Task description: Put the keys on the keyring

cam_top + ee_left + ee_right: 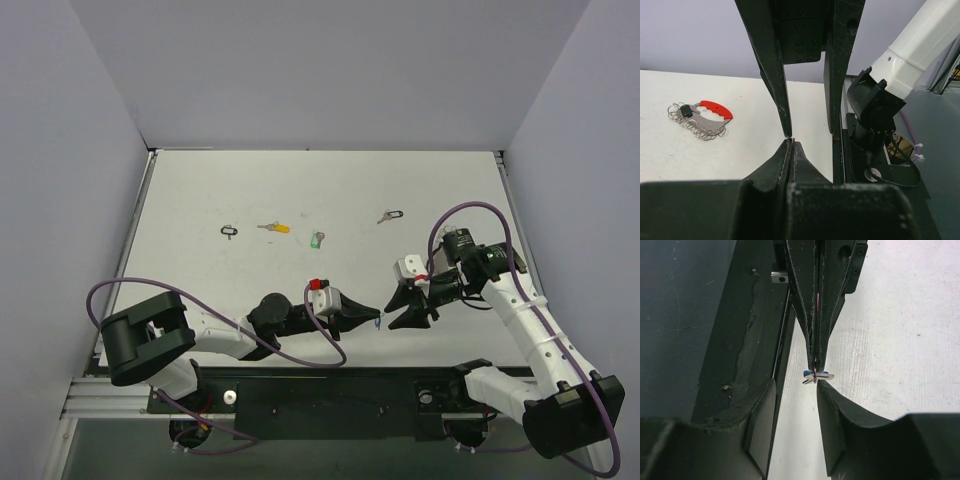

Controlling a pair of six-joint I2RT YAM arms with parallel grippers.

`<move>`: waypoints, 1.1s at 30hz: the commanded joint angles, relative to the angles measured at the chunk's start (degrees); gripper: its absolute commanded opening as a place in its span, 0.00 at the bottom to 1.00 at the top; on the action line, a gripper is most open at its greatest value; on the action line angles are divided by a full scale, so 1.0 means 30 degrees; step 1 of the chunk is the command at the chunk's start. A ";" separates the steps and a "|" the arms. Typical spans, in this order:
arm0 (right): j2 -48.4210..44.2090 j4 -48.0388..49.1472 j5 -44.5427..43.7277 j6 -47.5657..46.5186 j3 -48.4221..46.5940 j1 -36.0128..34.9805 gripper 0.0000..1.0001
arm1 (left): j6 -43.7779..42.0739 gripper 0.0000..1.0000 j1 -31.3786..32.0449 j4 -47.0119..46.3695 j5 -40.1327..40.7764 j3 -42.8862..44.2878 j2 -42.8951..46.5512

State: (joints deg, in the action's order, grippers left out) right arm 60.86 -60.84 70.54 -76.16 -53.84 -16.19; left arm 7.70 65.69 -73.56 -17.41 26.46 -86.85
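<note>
My left gripper is shut on a small silver key with a blue tag and holds it out to the right, above the table's near edge. My right gripper is open and faces it. In the right wrist view its fingertips flank the key, and the right one is almost touching it. In the left wrist view, the keyring, with a red curved tag and chained rings, lies on the table. The yellow-tagged key, green-tagged key and black-tagged key lie at mid-table.
A small black loop-shaped tag lies left of the yellow key. Grey walls enclose the table on three sides. The dark mounting rail runs along the near edge, just below both grippers. Purple cables loop off both arms.
</note>
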 commanded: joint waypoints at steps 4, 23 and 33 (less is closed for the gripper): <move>0.0397 -0.0141 0.0803 -0.0307 0.0223 -0.0258 0.34 | 0.0244 0.00 0.0222 -0.2199 -0.0174 0.0614 0.0004; 0.0777 0.1002 0.0275 0.0689 0.0487 -0.0933 0.17 | 0.0390 0.00 0.0251 -0.2843 0.0090 0.0644 -0.0259; 0.0719 0.1266 0.0128 0.1099 0.0429 -0.0992 0.00 | 0.0449 0.00 0.0251 -0.3048 0.0295 0.0497 -0.0113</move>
State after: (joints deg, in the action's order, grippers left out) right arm 62.67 -56.38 69.21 -73.14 -52.90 -18.52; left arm 8.54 66.28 -73.71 -17.32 26.50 -87.29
